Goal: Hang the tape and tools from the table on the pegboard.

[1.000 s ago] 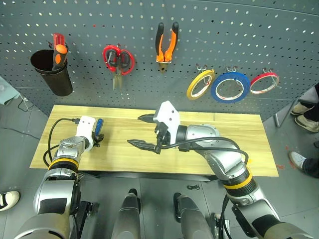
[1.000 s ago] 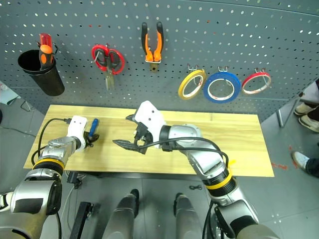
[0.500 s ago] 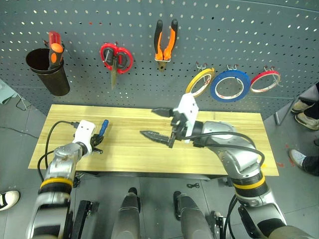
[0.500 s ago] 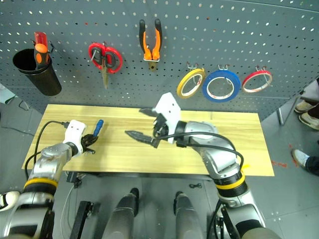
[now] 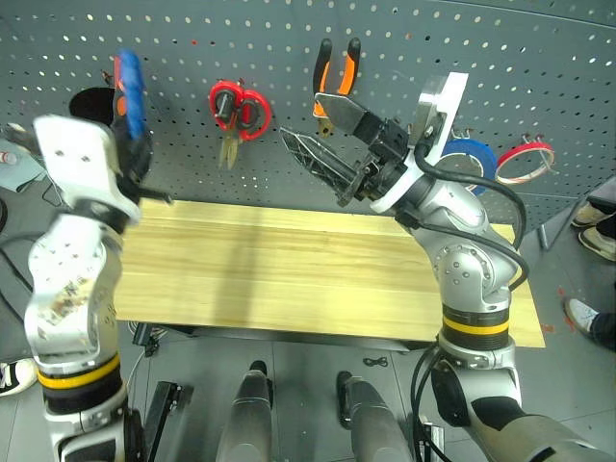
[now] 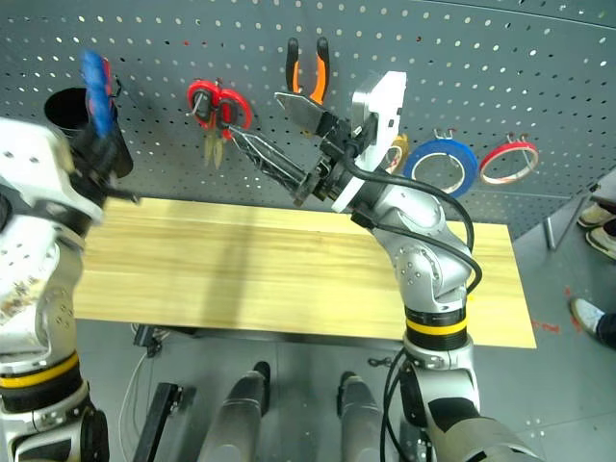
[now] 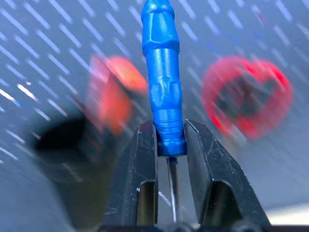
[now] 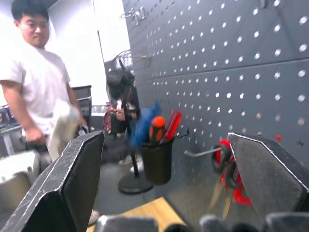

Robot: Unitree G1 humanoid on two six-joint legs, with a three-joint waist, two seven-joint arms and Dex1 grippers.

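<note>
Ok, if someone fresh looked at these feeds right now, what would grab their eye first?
Probably the blue-handled screwdriver, clamped in the left gripper and raised in front of the pegboard next to the black cup. Next, the right gripper, jaws wide open and empty, held up before the board near the hanging pliers and red-handled scissors.

light: even, bright | blur: left arm, left wrist view background smeared | glare: right wrist view backlit
</note>
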